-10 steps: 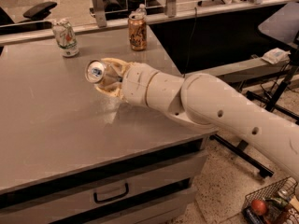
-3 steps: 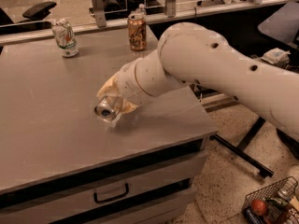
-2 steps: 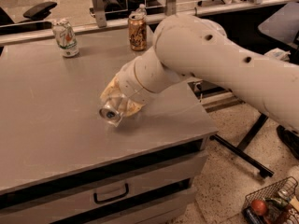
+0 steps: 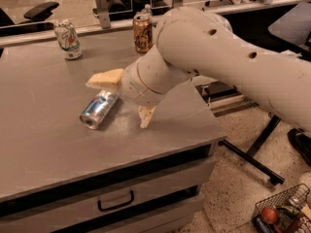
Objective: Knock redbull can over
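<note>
Now released. 0.7 s ago the redbull can (image 4: 99, 109) was clamped in the gripper (image 4: 117, 105) and carried tilted above the table (image 4: 39, 144). At present it lies flat on its side on the table top and the jaws stand spread apart, gripping nothing.

Position, all taken from the orange-brown can (image 4: 142, 33): the redbull can is well in front of it and somewhat to its left, towards the table's front edge. The gripper is in front of the orange-brown can too, just right of the fallen can. One finger (image 4: 105, 78) reaches over the can's far end; I cannot tell whether it touches. The other finger (image 4: 146, 116) points down at the table, clear of the can on its right. The dented white can (image 4: 68, 39) stands upright well to the left of the orange-brown can, which is also upright.

Orientation: long axis horizontal, running diagonally. The near end points front-left, away from the orange-brown can; the far end points back towards it and sits under the upper finger. The near end shows as a dark disc; cannot tell whether it is top or base.

Judgement: can is down and at rest, so the knock-over looks done. What remains is lifting the arm clear without rolling the can, which could happen if the upper finger drags on it.
</note>
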Tool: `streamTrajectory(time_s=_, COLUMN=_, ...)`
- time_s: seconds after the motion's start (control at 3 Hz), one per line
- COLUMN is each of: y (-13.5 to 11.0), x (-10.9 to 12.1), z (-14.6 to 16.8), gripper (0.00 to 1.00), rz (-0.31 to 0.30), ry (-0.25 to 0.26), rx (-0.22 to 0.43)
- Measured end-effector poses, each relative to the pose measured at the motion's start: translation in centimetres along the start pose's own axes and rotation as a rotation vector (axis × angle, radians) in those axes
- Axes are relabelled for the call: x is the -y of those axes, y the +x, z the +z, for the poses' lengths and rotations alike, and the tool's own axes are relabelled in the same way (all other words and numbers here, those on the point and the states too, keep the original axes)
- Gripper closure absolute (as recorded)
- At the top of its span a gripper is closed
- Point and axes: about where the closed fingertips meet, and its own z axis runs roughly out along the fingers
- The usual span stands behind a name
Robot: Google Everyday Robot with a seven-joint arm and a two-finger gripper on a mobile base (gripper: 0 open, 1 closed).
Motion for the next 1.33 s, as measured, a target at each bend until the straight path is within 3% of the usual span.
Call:
streamTrajectory(time_s=0.67, y=0.1, x=0.5, z=-0.6, gripper=0.00, rz=0.000, ry=0.000, rx=0.000)
streamTrajectory(time_s=1.0, y=0.1, x=2.1, z=-2.4, gripper=0.00, rz=0.051, ry=0.166, rx=-0.034)
streamTrajectory(time_s=1.33, y=-1.1, x=6.7, z=-5.3, gripper=0.00, rz=0.035, ry=0.424, rx=-0.071)
